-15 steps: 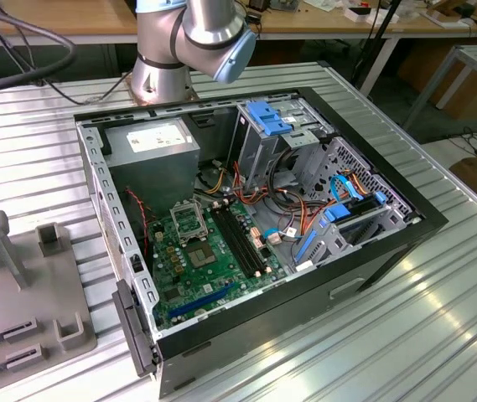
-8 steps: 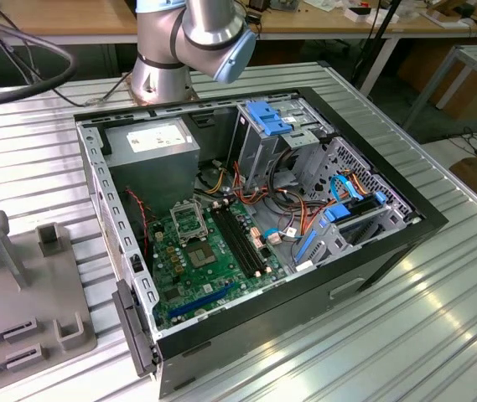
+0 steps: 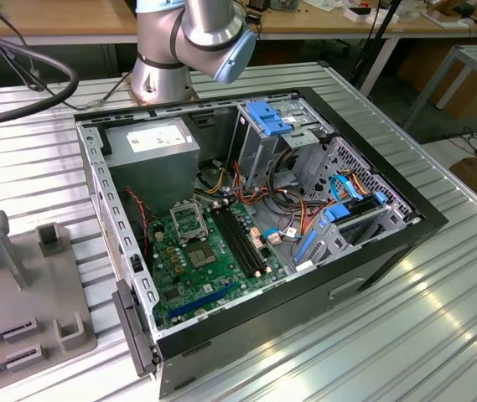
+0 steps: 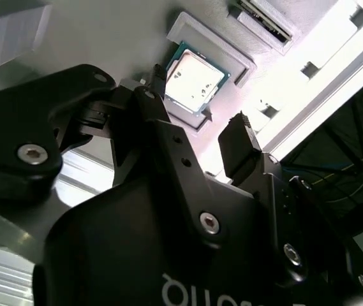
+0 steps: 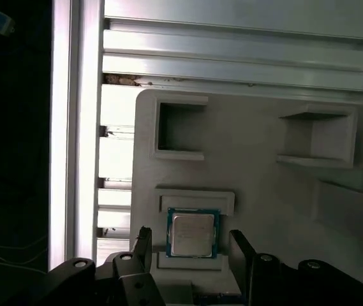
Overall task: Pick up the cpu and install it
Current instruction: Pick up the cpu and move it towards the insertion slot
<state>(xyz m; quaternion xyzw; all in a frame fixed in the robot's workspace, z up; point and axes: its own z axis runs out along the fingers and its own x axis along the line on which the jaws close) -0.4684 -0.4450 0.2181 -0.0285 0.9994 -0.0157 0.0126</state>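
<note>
Pincer (image 5: 191,237) part open, empty, jaws straddling small flat silver-grey square cpu (image 5: 193,234) seated in pale grey plastic holder (image 5: 251,166); good grasp likely needs even centring on opposite edges.

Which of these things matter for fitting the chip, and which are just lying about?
In the job: small square silver-topped cpu; black gripper, open either side of it; pale grey moulded holder beneath it; square metal socket frame on the green board.
Lying about: blue plastic drive brackets; silver power-supply box; bundled coloured wires.
</note>
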